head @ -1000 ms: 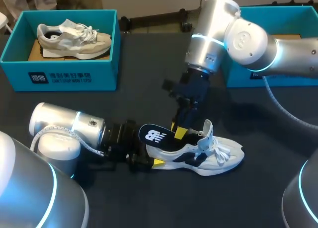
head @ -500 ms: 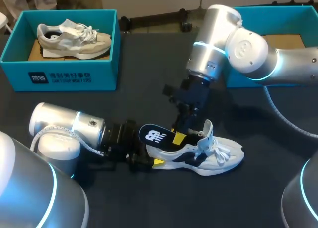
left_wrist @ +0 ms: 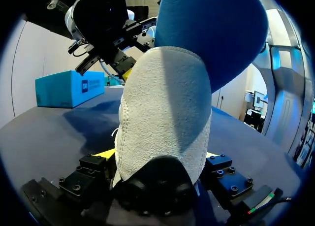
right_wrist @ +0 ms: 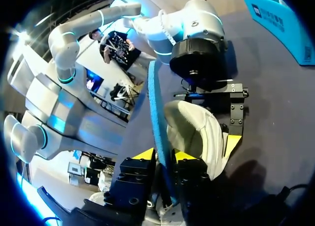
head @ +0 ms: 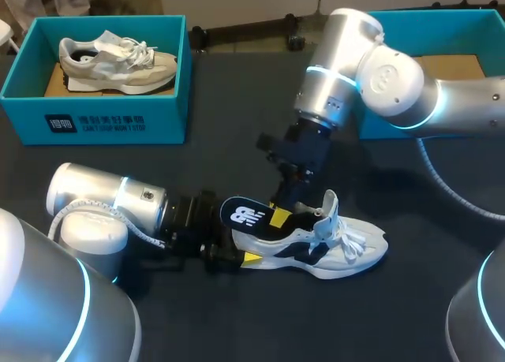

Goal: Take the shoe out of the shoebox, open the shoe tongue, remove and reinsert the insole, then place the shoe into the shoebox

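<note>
Shoe [head: 316,248]: on its sole, around the dark table's [head: 237,322] middle.
Left gripper [head: 237,255]: clamped on the heel.
Insole [head: 245,214]: rear end lifted out.
Right gripper [head: 282,212]: pinching the insole.
Left shoebox [head: 95,121]: far-left corner, beige shoe [head: 118,58] inside.
Right shoebox [head: 442,19]: far-right corner, well apart.

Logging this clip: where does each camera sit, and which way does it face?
Head view: above and behind, looking down on the table; left arm and right arm enter from the sides.
Left wrist view: on the left arm, facing the heel of the shoe held in the left gripper.
Right wrist view: on the right arm, looking along the insole in the right gripper.
Shared: both wrist views show shoe, insole and the other gripper.
</note>
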Motion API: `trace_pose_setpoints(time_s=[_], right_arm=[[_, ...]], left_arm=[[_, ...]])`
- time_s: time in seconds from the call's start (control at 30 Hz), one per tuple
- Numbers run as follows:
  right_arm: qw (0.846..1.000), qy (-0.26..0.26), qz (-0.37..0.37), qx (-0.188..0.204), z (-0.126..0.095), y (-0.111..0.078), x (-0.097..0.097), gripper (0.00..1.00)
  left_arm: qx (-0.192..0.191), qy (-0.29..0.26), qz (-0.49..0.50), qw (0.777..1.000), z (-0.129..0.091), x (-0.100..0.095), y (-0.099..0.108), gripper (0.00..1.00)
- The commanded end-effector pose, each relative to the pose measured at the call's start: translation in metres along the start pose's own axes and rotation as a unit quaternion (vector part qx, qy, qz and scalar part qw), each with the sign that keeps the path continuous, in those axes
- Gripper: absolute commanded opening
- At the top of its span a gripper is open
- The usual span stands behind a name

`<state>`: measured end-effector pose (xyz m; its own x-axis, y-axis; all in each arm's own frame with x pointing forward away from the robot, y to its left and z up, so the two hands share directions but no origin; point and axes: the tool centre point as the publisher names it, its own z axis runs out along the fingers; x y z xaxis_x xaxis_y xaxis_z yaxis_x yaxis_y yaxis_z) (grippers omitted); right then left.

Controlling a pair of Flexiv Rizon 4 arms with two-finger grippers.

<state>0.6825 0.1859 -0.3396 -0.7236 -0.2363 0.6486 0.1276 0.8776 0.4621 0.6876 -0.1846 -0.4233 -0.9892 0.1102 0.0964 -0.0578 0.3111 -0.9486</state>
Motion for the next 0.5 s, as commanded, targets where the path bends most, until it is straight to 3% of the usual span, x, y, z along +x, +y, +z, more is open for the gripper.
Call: trace_pose_setpoints(time_s=[0.03, 0.27, 0.5], right_arm=[[1.000, 0.007, 0.000, -0.002, 0.004, 0.002, -0.006, 0.03], [1.000, 0.007, -0.005, -0.021, 0.003, 0.002, -0.004, 0.00], [0.998, 0.000, -0.035, -0.054, -0.015, 0.008, 0.007, 0.00]], left_arm=[[0.000, 0.000, 0.000, 1.000, 0.001, 0.000, 0.001, 0.00], [0.000, 0.000, 0.000, 1.000, 0.001, 0.000, 0.001, 0.00], [0.000, 0.000, 0.000, 1.000, 0.001, 0.000, 0.001, 0.00]])
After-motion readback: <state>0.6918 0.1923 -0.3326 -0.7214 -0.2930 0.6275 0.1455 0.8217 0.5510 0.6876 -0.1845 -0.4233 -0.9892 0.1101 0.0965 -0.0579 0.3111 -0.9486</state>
